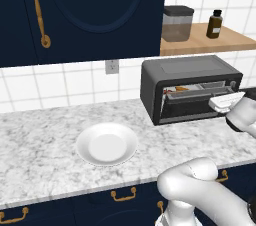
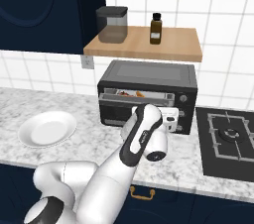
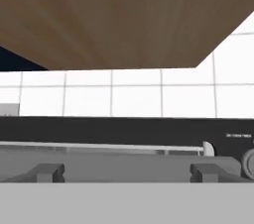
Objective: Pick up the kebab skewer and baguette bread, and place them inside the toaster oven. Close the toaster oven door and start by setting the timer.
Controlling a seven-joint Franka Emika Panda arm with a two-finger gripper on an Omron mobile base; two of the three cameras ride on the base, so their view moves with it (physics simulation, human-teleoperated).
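Since the dark grey boxy toaster oven [image 2: 147, 96] on the table looks nearly shut with food inside, and your jaws are spread, push its grey bar handle [image 3: 104, 146] home squarely.

The toaster oven [image 2: 147, 96] with its upper opening only a narrow slot — orange and reddish bits inside [image 2: 130, 93] are too small to tell skewer from bread. The white arm hides the oven's lower front in the right base view. In the left base view the end effector [image 1: 226, 101] sits at the oven's right end, its fingers hard to separate, and the arm runs off the right edge.
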